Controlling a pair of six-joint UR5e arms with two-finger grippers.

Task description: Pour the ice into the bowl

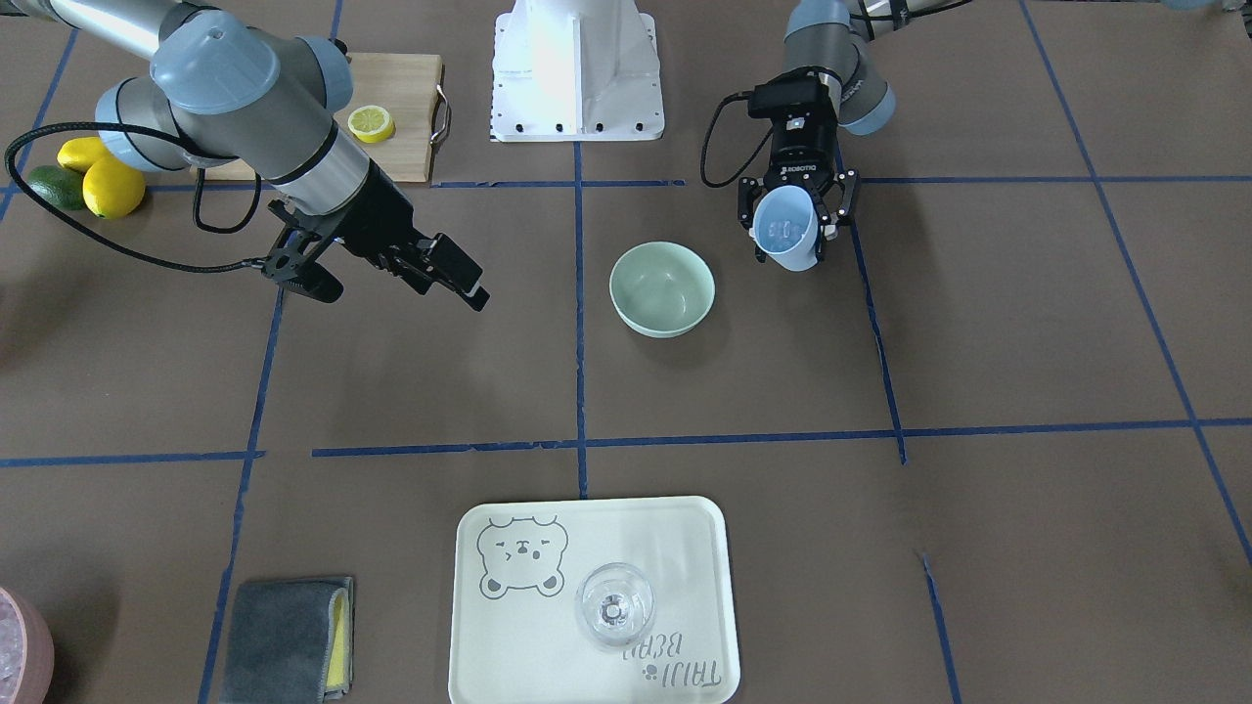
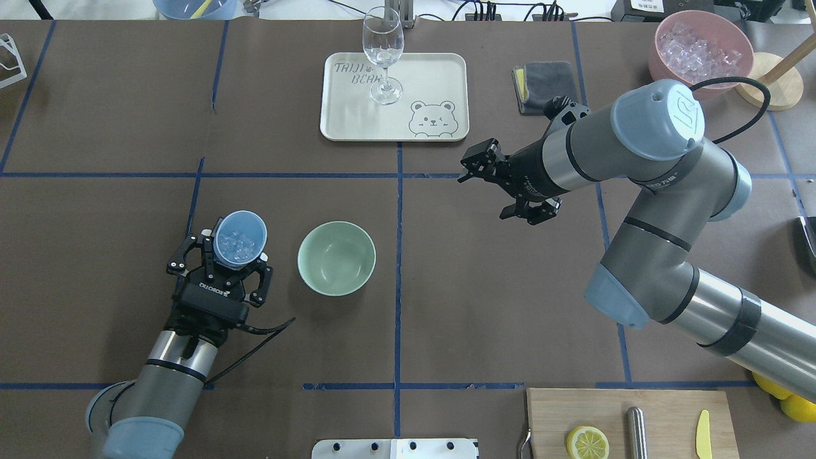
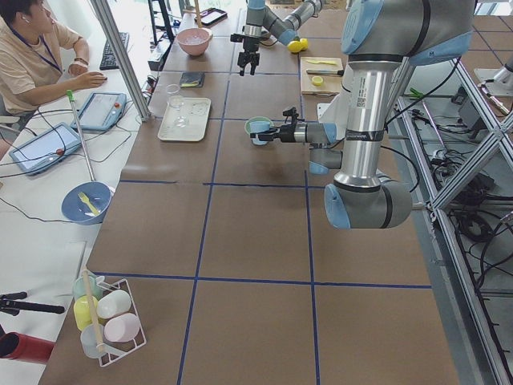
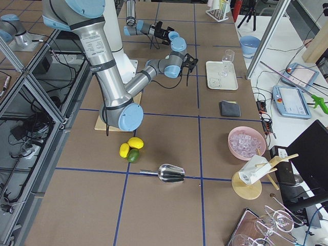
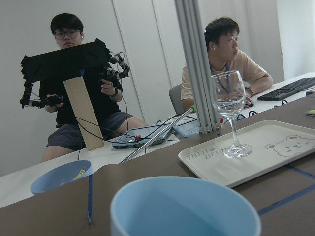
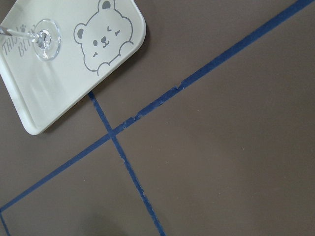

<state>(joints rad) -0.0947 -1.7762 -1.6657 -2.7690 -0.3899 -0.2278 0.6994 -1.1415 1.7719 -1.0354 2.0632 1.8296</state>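
Grips blue cup [image 2: 240, 237] in left gripper [image 2: 239, 241], fingers closed round its wall, ice [image 2: 236, 246] inside. Hangs just beside mint-green bowl [image 2: 336, 258], not touching. Shows right gripper [image 2: 483, 194] spread wide above table [image 2: 484, 306], well apart from bowl.

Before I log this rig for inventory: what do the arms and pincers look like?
The left arm and right arm are silver-grey tubes with pale blue caps on rounded joints. The left pincer and right pincer are black, two-fingered; the left one reads ROBOTIQ in white. A black cable loops off each wrist.
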